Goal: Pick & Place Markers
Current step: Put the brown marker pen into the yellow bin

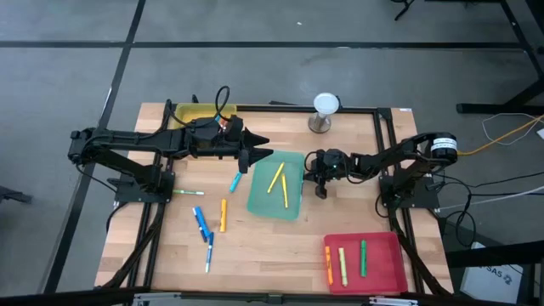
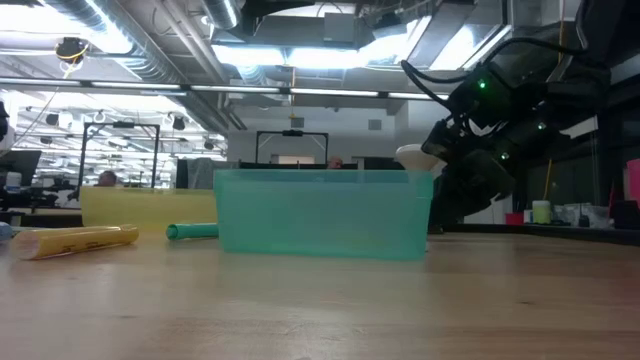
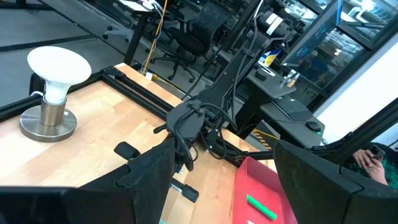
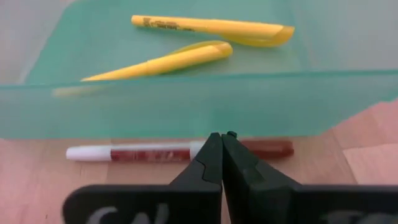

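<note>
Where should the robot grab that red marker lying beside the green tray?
Probably mid-barrel, from straight above, fingers across the red marker. It lies flat on the table along the green tray's wall, so a sideways approach looks blocked. The right gripper, shut just before it, must open first. The left gripper waits open by the tray's other side.

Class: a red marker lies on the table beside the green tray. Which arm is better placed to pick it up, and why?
The right. The right gripper, fingers shut, sits directly over the red marker beside the green tray. The left gripper hovers open at the tray's opposite side, farther off.
</note>
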